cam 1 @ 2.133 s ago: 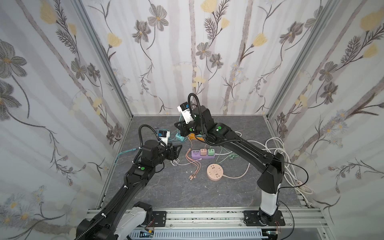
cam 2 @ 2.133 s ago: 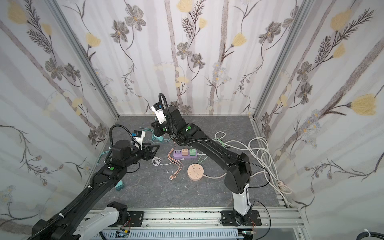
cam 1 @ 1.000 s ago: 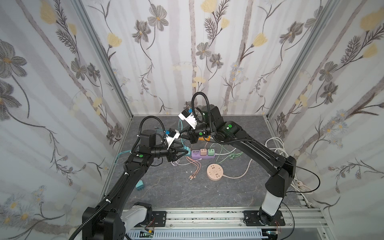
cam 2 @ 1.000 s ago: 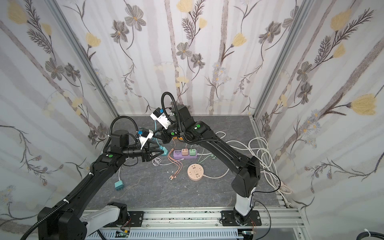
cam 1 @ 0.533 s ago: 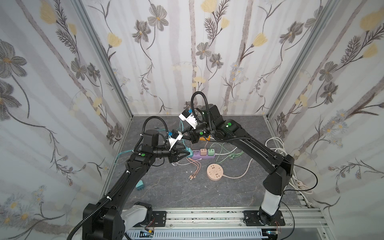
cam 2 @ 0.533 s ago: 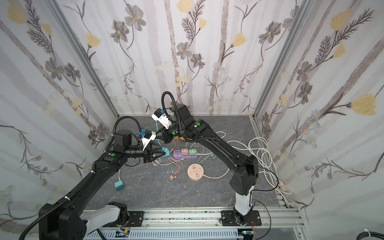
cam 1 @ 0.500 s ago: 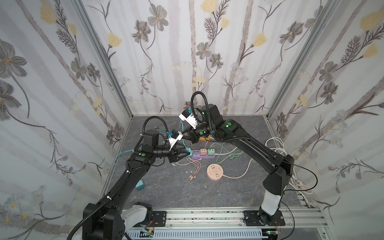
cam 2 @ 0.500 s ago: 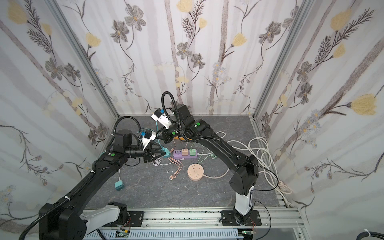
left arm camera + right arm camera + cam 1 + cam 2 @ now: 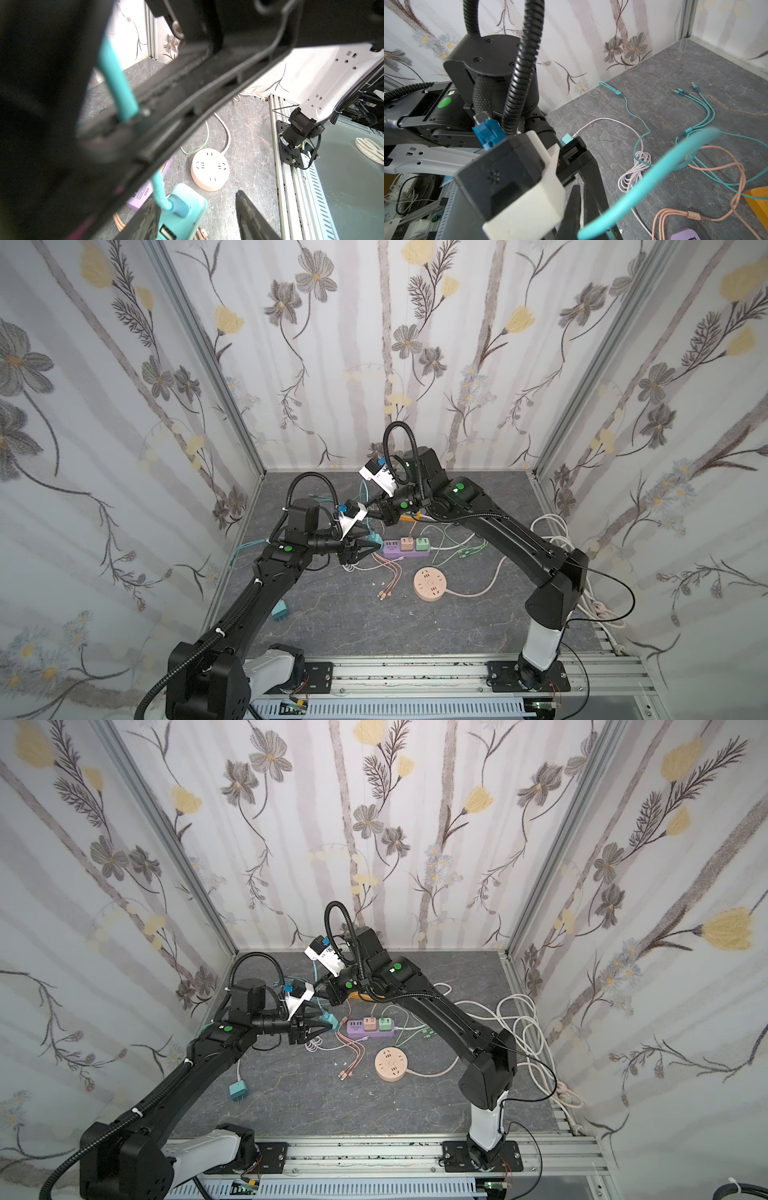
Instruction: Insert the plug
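Teal adapter (image 9: 375,539), centre of frame: between my left fingers (image 9: 253,218), which stand apart, one touching it. Teal cable (image 9: 116,79): clamped in my right fingers (image 9: 166,108), newly moved here; its plug (image 9: 176,205) looks seated.

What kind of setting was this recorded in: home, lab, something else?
Most likely a purpose-built robot test booth: floral wall panels set in aluminium corner posts, left arm and right arm bolted to a base rail, and a purple power strip laid on the grey tabletop.
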Controlling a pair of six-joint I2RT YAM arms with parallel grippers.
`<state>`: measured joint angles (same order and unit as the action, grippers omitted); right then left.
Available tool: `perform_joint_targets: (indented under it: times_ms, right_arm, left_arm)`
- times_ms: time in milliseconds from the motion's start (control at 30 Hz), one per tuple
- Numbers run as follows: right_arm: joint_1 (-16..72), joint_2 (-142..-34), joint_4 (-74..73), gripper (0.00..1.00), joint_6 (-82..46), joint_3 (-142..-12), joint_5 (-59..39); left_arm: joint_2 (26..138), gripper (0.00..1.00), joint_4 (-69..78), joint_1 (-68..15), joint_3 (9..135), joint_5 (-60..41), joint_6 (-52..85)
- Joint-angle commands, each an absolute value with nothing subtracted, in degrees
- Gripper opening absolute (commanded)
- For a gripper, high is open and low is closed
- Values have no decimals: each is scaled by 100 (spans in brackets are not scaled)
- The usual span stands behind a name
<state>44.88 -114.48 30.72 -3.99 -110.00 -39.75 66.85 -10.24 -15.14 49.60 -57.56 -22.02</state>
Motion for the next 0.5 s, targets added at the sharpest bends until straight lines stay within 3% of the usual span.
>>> perform_joint_targets:
  times_ms: [0,333,467]
  right_arm:
    - [4518,-11391,2083,0,-288,-11101,-5121]
    - [4510,-11391,2205,0,-134,-11095,-5568]
    - [4511,-11365,2230,0,-116,-11090,-5714]
  left_arm:
    - [6774,62,-1641,-1556,4903,-5514,-2222]
    - [6899,65,-1662,-1551,4903,-5277,-2300]
    - [6865,71,-1683,-1530,4887,-5088,-2374]
